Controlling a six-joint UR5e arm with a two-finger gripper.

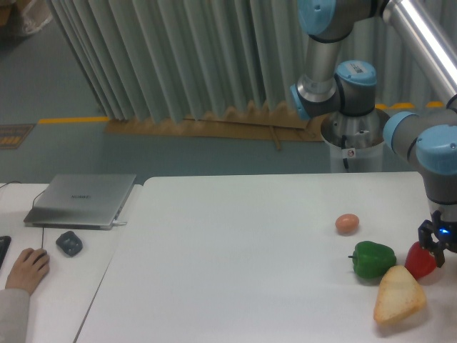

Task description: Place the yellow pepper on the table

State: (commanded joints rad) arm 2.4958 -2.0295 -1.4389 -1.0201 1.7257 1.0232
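Jaws [433, 246], state hidden, hover over the red pepper [420, 261] near the tabletop's [235, 243] right edge; with no yellow pepper visible, a wrong grasp threatens.

An egg [347, 224] sits alone toward the right side of the big white bench. Nearer the right edge, a green pepper [373, 259] lies beside a red pepper [420, 263], partly hidden. Just in front of both, close to the front right corner, rests a pale tan wedge-shaped lump [398, 295]. Over on the smaller desk [64, 286] at left, a closed grey laptop [82, 199] lies flat, with a dark mouse [69, 244] near its front edge. Behind everything, grey pleated curtains [186, 57] hang to the floor.
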